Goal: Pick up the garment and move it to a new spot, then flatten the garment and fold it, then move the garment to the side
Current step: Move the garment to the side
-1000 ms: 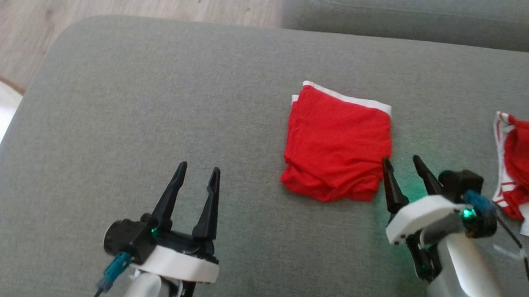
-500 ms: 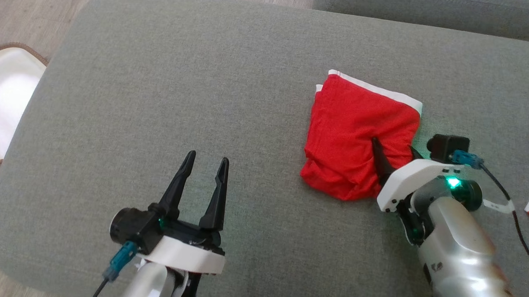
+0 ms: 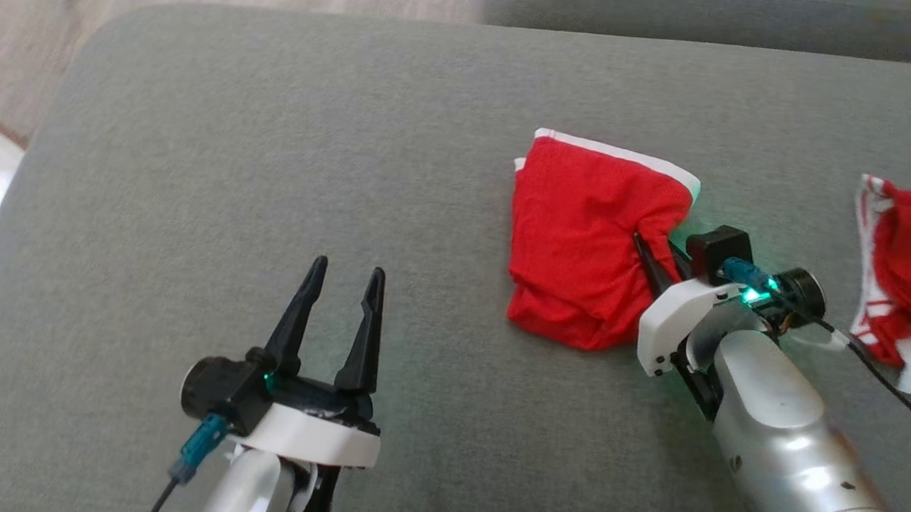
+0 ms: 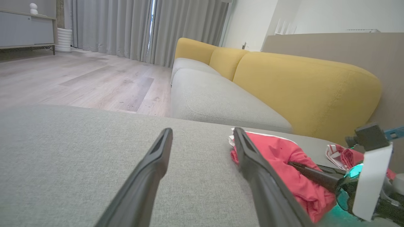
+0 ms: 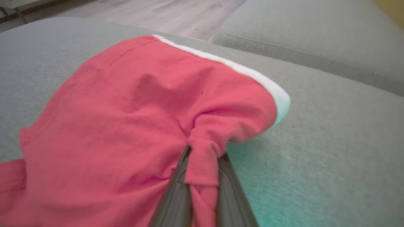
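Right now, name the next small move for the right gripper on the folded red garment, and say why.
Probably a slight lift, to free it for carrying aside: the right gripper is shut on a pinch at the right edge of the folded red garment, while the rest lies on the grey cushion, and the fold looks done.

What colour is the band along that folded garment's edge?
White band on a red garment; clearest in the right wrist view.

A grey cushion (image 3: 277,144) carries a folded red garment (image 3: 570,230) and (further right) a crumpled red-and-white cloth (image 3: 902,271).
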Robot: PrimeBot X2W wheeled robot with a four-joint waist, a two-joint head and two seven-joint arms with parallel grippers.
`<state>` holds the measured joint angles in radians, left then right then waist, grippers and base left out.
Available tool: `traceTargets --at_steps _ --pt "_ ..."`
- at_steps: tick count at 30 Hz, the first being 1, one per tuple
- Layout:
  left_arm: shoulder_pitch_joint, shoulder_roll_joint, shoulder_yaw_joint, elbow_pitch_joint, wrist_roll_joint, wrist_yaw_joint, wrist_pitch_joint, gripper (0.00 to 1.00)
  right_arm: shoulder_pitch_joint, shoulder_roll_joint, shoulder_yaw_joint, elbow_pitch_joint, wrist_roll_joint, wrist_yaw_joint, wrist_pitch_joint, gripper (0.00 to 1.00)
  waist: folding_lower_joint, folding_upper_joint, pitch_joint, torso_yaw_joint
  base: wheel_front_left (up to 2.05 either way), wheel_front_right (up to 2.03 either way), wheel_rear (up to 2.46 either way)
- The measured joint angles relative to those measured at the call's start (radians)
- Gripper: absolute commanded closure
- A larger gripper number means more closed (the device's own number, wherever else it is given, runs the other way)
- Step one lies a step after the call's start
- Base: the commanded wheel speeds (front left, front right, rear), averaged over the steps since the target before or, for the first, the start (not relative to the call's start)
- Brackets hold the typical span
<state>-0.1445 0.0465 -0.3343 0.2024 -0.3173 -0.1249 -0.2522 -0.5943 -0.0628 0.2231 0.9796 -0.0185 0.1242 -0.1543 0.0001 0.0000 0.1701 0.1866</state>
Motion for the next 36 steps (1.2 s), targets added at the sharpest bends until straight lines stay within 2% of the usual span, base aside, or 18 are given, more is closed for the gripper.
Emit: traceTargets --at_steps 6,10,15,26,30,36 --pt "0.002 0.0 0.009 -0.006 0.0 0.0 0.0 0.0 0.0 -0.028 0.032 -0.053 -0.07 0.0 -0.004 1.0 -0.0001 0.0 -0.024 -0.052 0.0 0.0 0.0" --pt "0.006 0.0 0.012 -0.013 -0.003 0.0 0.0 0.0 0.001 -0.098 0.108 -0.103 -0.054 0.0 0.018 1.0 -0.0001 0.0 -0.044 -0.091 0.0 0.0 0.0" --pt "0.008 0.0 0.012 -0.02 -0.003 0.0 0.0 0.0 0.003 -0.243 0.212 -0.186 0.05 0.0 0.087 1.0 -0.0002 0.0 -0.051 -0.13 0.0 0.0 0.0" --pt "-0.006 0.0 0.01 -0.029 -0.011 0.0 0.0 0.0 0.005 -0.647 0.409 -0.385 0.313 0.0 0.286 1.0 -0.0001 0.0 0.005 -0.138 0.0 0.0 0.0" --pt "-0.029 0.0 0.01 -0.034 -0.014 0.0 0.0 0.0 -0.016 -0.737 0.438 -0.422 0.351 0.0 0.341 1.0 0.0 0.0 0.035 -0.129 0.0 0.0 0.0" --pt "-0.039 0.0 0.01 -0.036 -0.013 0.0 0.0 0.0 -0.039 -0.815 0.456 -0.42 0.353 0.0 0.407 1.0 0.0 0.0 0.075 -0.111 0.0 0.0 0.0"
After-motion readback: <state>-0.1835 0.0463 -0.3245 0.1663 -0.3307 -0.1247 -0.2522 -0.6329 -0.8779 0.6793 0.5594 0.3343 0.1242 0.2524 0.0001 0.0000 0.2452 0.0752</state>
